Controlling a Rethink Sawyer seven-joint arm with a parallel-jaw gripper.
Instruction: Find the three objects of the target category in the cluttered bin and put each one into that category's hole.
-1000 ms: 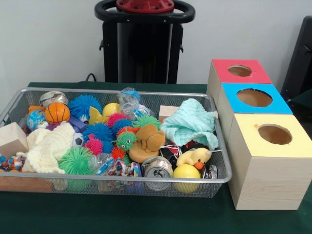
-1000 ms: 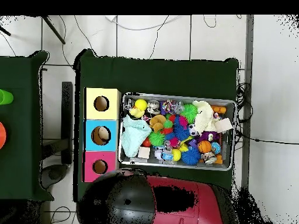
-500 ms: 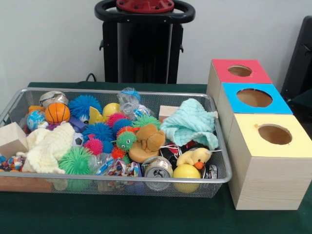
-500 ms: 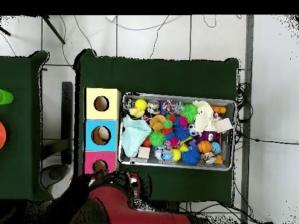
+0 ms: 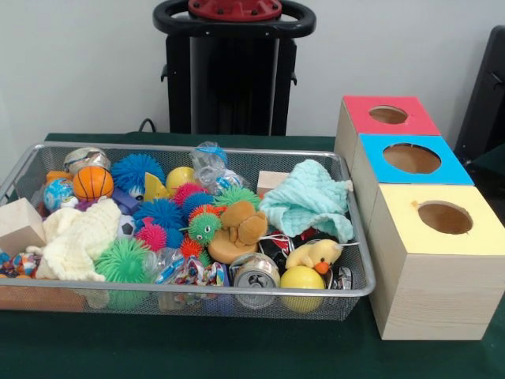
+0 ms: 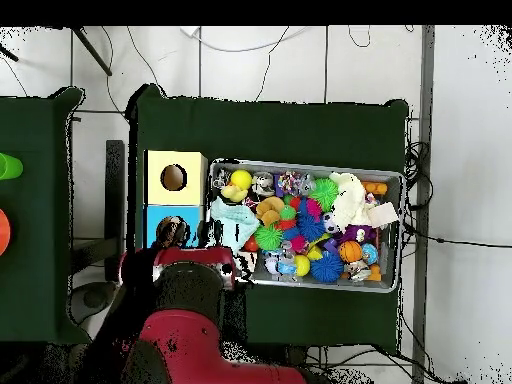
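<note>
Overhead, the arm [image 6: 190,300] covers the bin's [image 6: 395,178] corner.

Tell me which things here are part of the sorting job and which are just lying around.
Part of the job: wire bin, its jumble of toys (target category not shown), red-topped box, blue-topped box, yellow-topped box, robot arm.
Just lying about: floor cables, green object on the side table.

Wire bin [image 5: 353,237] on green counter [image 5: 237,351], crammed with toys: basketball [image 5: 92,182], mint cloth [image 5: 309,199], plush duck [image 5: 314,254], yellow ball [image 5: 302,280], can [image 5: 255,274]. Beside it, red [image 5: 387,115], blue [image 5: 412,159], yellow [image 5: 444,218] holed boxes in a row.
</note>
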